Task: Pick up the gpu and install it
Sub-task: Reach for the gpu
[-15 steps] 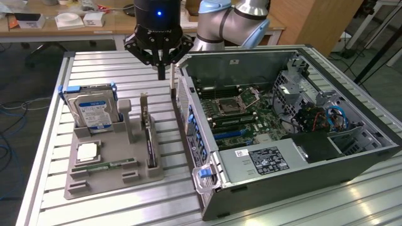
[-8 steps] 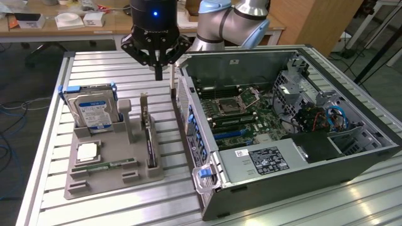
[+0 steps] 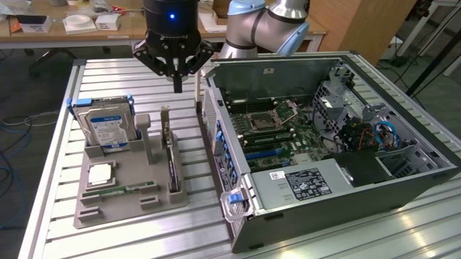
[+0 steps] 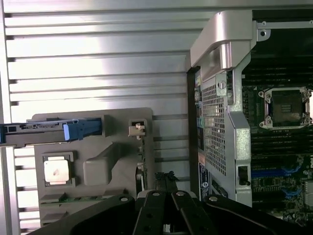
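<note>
**Black Gripper Hovering Clenched, Card Waiting in Its Tray**

Black and closed tight on nothing, the gripper [image 3: 178, 86] is hanging over the metal slatted table [image 3: 122, 81], its fingers pointing straight down. It is hovering just beyond the far end of the grey tray [image 3: 129, 216] and near the corner of the open computer case [image 3: 324, 226], touching neither.

The gpu [image 3: 172, 162] is standing on edge in a slot along the side of the tray nearest the case, with its silvery bracket rising at the far end. It is sitting below and in front of the gripper, apart from the fingers.

On the exterior view's left, a hard drive [image 3: 108, 129] is standing upright in the tray. A processor chip [image 3: 101, 174] and a green memory stick [image 3: 119, 190] are lying flat in front of it.

The case is lying on its side with the motherboard [image 3: 266, 129] facing upward.
</note>
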Tool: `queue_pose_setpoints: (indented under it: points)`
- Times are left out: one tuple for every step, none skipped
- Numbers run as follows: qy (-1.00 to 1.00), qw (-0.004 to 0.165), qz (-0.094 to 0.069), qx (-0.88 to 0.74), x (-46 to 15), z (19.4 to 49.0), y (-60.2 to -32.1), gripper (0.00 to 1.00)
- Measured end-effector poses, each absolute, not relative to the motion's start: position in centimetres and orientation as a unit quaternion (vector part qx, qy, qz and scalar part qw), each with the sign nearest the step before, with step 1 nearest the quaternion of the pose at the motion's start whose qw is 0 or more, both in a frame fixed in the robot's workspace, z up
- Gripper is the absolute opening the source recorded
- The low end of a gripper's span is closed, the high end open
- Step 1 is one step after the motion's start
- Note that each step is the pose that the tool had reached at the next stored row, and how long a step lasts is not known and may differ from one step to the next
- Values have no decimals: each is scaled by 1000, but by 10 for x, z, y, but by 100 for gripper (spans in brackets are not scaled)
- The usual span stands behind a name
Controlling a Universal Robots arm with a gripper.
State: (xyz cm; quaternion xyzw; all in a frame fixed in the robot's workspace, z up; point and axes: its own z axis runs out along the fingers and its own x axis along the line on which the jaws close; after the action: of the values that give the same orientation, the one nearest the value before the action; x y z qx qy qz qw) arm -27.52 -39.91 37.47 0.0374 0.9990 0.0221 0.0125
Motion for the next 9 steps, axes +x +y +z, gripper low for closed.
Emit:
queue_pose_setpoints:
  points:
    - [999,13,22,37,-276,375,-399,11]
    - [999,13,22,37,-277,374,-399,11]
    - [999,12,22,37,-278,374,-399,11]
    - [999,12,22,37,-279,374,-399,11]
    - [999,12,22,37,-280,374,-399,11]
    - [999,13,22,37,-281,374,-399,11]
    - [999,12,22,37,-282,374,-399,11]
    - [999,13,22,37,-283,374,-399,11]
    - [999,12,22,37,-283,374,-399,11]
